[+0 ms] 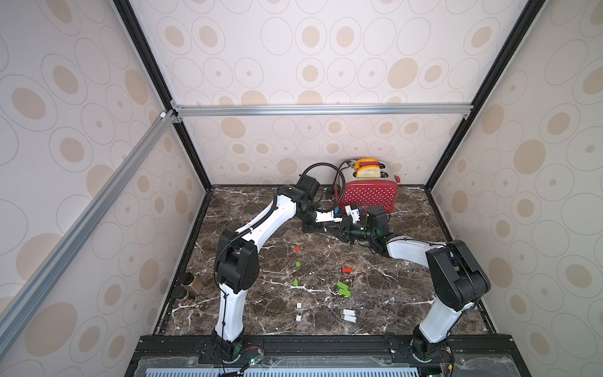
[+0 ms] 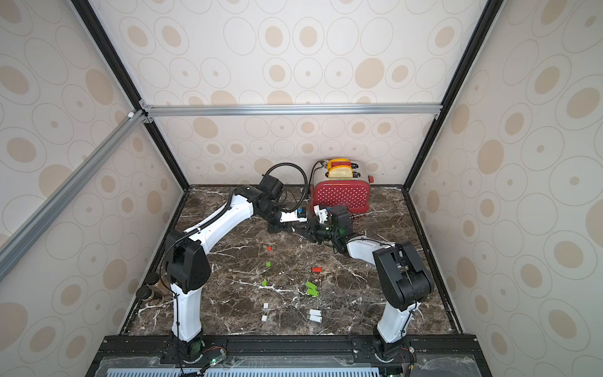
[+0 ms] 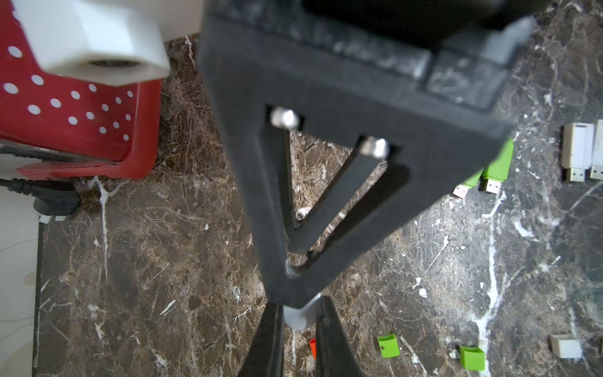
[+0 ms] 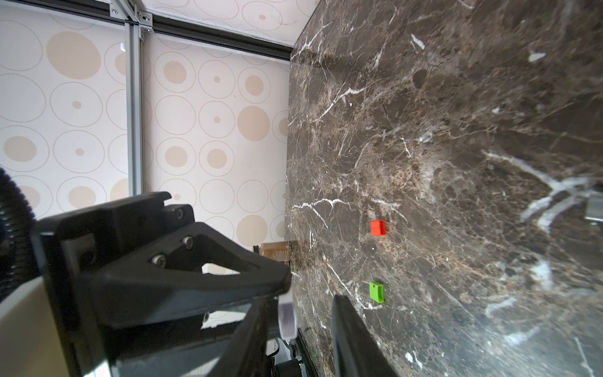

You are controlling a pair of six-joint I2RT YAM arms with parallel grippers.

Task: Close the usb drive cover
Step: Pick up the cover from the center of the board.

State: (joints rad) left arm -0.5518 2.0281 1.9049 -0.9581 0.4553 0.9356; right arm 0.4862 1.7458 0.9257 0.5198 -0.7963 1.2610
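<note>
A pale usb drive (image 3: 297,321) is pinched by the left tool (image 3: 299,310); the right tool (image 4: 301,303) is held spread around it.

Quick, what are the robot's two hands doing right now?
Left hand: closed on a small pale usb drive.
Right hand: open, one finger on each side of that drive, not gripping it.

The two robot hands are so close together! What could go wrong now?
1. The small pale grey piece pinched in the left gripper sits beside one finger of the open right gripper, not centred; closing may knock it askew or loose.
2. The tips are crowded together and might bump.
</note>
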